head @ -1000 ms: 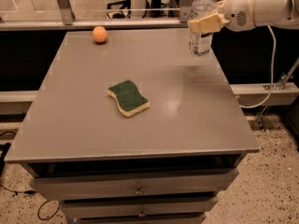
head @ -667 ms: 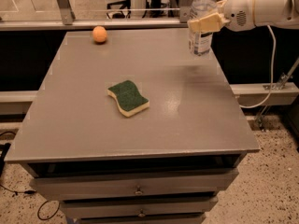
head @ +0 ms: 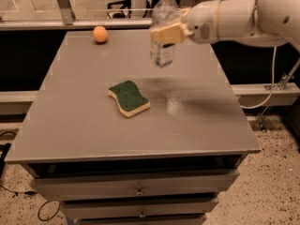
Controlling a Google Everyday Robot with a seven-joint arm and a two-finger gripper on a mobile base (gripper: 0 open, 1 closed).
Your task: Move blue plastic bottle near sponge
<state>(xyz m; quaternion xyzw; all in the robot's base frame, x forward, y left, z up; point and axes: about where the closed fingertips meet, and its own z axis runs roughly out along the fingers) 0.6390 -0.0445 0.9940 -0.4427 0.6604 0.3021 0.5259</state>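
The blue plastic bottle [head: 163,29] is clear with a white cap and a pale label, and it is upright. My gripper [head: 168,33] comes in from the right on a white arm and is shut on the bottle's middle with tan fingers [head: 164,33]. The bottle hangs a little above the grey table [head: 84,125], over its back middle part. The sponge [head: 129,98], dark green on top over pale yellow foam, lies flat near the table's centre, to the front left of the bottle and apart from it.
A small orange ball [head: 100,33] sits at the back left of the table. Drawers [head: 136,190] run along the table's front below the top. A metal rail and frame stand behind the table. A cable hangs at the right.
My gripper has carried the bottle to the left, from the table's back right corner toward its back middle, closer to the sponge. The sponge and the ball have not moved.
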